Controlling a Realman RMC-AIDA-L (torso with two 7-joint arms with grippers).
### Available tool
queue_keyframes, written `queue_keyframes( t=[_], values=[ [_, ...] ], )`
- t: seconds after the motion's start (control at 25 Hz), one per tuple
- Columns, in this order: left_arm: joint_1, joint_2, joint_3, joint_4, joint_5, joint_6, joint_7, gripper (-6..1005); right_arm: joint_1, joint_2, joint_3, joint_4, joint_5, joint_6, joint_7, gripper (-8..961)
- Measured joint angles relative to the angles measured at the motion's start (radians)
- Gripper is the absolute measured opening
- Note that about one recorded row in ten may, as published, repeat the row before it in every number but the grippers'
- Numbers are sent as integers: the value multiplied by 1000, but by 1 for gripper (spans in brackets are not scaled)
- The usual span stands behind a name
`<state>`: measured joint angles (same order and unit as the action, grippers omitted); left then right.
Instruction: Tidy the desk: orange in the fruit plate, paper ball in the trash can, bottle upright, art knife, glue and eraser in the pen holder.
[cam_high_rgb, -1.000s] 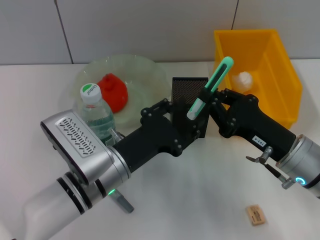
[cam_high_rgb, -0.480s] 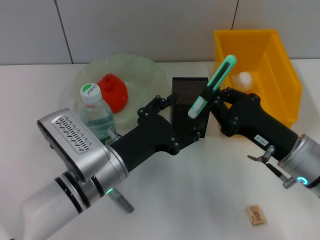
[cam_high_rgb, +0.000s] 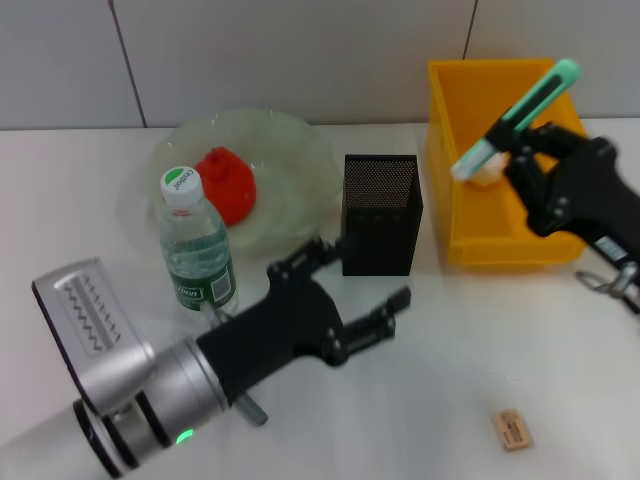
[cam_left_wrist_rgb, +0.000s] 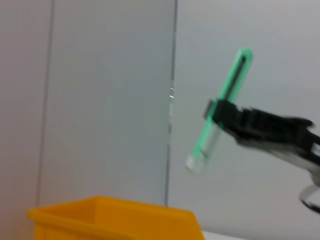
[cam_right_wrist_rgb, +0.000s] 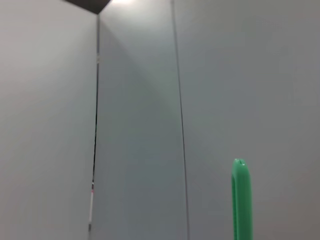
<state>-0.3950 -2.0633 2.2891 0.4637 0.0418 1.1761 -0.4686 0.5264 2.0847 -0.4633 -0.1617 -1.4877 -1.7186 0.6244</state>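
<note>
My right gripper (cam_high_rgb: 522, 150) is shut on the green art knife (cam_high_rgb: 515, 112), holding it tilted above the yellow trash can (cam_high_rgb: 500, 245). The left wrist view shows that knife (cam_left_wrist_rgb: 220, 112) held in the air, and its tip (cam_right_wrist_rgb: 241, 200) shows in the right wrist view. A white paper ball (cam_high_rgb: 487, 175) lies in the can. My left gripper (cam_high_rgb: 350, 285) is open, well above the table in front of the black mesh pen holder (cam_high_rgb: 380, 213). The orange (cam_high_rgb: 226, 185) rests in the glass fruit plate (cam_high_rgb: 290, 150). The bottle (cam_high_rgb: 195, 245) stands upright. The eraser (cam_high_rgb: 512, 430) lies at the near right.
A grey stick (cam_high_rgb: 250, 408) pokes out from under my left arm on the near table; I cannot tell if it is the glue. The trash can's rim (cam_left_wrist_rgb: 110, 212) shows in the left wrist view. A tiled wall runs behind the table.
My right gripper carried the art knife from above the pen holder to the right, over the trash can. My left arm drew back toward the near left, away from the holder.
</note>
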Motion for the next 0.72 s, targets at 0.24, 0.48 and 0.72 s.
queue_keyframes(
  t=[0.24, 0.48, 0.72],
  values=[
    [37, 1, -3, -9, 40, 22, -34, 811, -36, -1, 7, -218, 25, -19, -104, 92],
    [50, 11, -10, -15, 51, 28, -38, 810, -36, -2, 8, -295, 37, 14, -258, 92],
    [51, 10, -33, -41, 52, 28, -25, 811, -3, -1, 3, -315, 53, 51, -627, 92]
  ],
)
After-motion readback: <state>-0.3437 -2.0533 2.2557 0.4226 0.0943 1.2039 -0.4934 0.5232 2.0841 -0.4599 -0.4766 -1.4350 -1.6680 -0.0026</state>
